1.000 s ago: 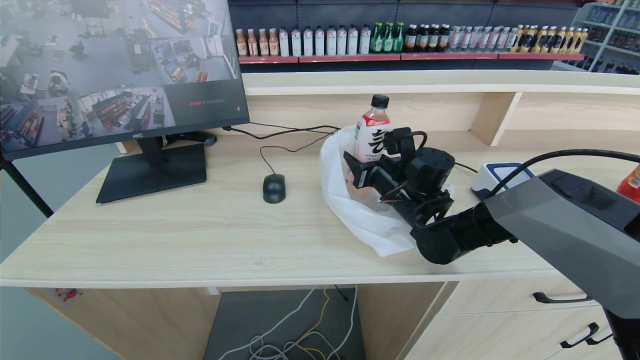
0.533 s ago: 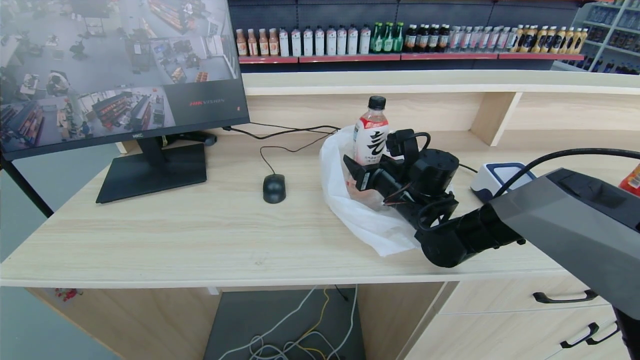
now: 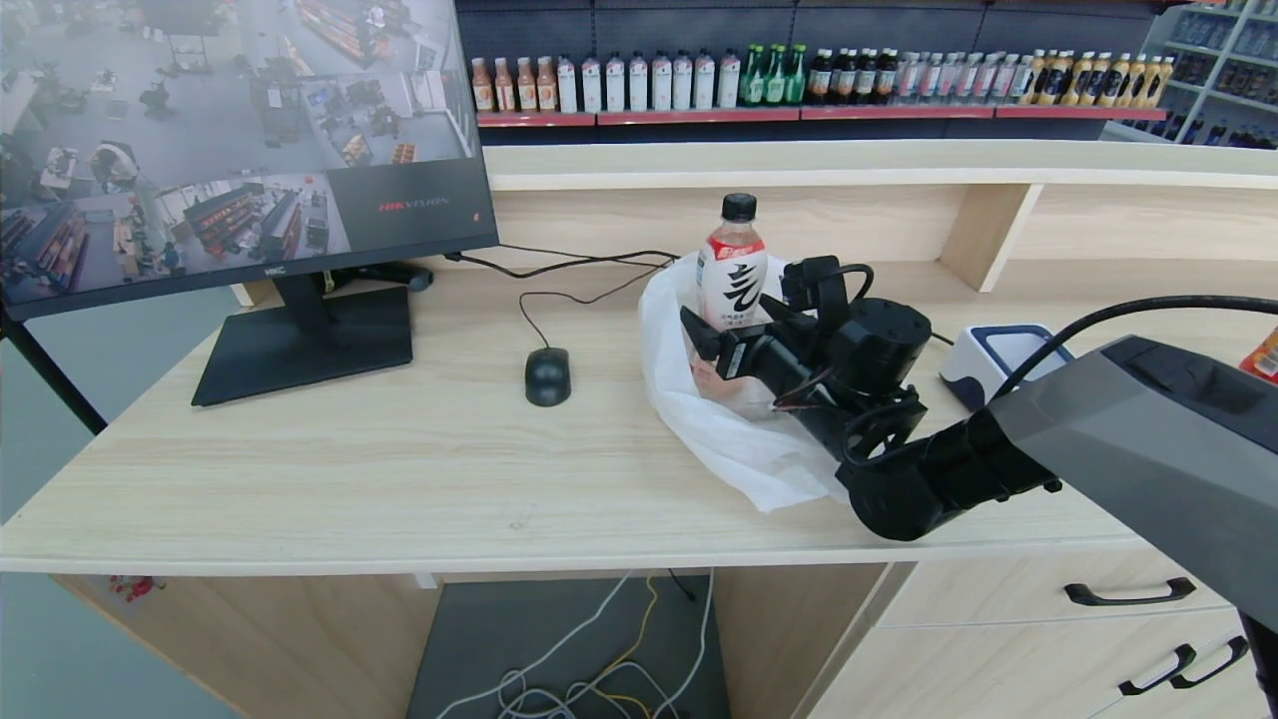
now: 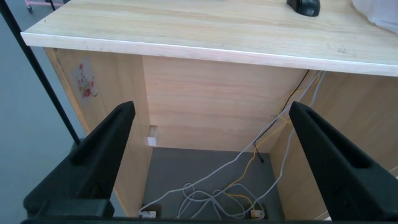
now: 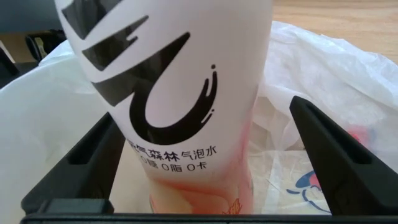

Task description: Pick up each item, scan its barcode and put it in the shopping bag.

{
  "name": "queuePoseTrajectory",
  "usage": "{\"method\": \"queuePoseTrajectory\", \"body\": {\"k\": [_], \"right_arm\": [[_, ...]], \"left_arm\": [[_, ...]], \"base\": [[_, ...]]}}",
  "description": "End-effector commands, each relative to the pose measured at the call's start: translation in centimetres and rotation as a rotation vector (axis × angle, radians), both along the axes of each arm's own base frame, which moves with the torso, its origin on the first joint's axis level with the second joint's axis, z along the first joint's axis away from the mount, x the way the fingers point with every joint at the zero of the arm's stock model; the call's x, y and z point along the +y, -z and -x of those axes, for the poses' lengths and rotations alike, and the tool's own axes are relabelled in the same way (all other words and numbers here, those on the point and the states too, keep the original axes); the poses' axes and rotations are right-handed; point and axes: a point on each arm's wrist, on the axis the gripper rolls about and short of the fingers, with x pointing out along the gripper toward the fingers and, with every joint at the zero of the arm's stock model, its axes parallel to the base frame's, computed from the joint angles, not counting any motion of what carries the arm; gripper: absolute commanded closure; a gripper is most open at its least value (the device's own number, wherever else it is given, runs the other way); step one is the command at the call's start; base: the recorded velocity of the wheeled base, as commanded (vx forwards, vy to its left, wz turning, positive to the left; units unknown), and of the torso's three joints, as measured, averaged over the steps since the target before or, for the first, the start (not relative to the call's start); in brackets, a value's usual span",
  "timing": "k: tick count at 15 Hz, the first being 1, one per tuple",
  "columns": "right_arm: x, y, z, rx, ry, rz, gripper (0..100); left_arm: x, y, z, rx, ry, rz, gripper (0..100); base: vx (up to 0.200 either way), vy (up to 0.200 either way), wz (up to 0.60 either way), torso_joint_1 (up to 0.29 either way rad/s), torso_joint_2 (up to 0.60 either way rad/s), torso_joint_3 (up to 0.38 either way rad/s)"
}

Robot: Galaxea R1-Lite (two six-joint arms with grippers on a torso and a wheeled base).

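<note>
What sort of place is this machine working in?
Most likely a shop checkout counter, perhaps a mock-up. Long shelves of bottled drinks line the back wall, a white box-shaped barcode scanner sits on the pale wooden counter, and a white plastic shopping bag stands nearby.

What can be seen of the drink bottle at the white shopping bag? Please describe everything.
The drink bottle is clear plastic with a black cap, a white label with large black strokes, and a pinkish lower part. It stands nearly upright, with its base inside the open white shopping bag on the counter. The right gripper is open around its lower half, one finger on each side. Whether its base rests on anything is hidden.
</note>
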Motion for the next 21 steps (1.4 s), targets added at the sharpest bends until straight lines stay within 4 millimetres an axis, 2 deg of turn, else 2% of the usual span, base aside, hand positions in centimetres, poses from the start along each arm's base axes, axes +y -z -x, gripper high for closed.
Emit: {"method": "queuePoseTrajectory", "body": {"k": [1,8,13,17,21], "right_arm": [[0.0,-0.1,0.0,-0.002,0.001,-0.001,0],[-0.1,-0.7,0.3,-0.011,-0.002,-0.004,0],[-1.0,-3.4,1.6,-0.055,0.0,-0.023,0],[-2.2,-5.9,4.2,-0.074,-0.001,-0.029,0],[-4.8,-7.6,9.5,-0.06,-0.004,-0.022,0]], "left_arm": [[0.0,0.0,0.0,0.0,-0.001,0.001,0],[0.0,0.0,0.0,0.0,-0.001,0.001,0],[0.0,0.0,0.0,0.0,-0.001,0.001,0],[0.0,0.0,0.0,0.0,-0.001,0.001,0],[0.0,0.0,0.0,0.0,-0.001,0.001,0]], "base": [[0.0,0.0,0.0,0.0,0.0,0.0],[0.0,0.0,0.0,0.0,0.0,0.0],[0.0,0.0,0.0,0.0,0.0,0.0],[0.0,0.0,0.0,0.0,0.0,0.0],[0.0,0.0,0.0,0.0,0.0,0.0]]}}
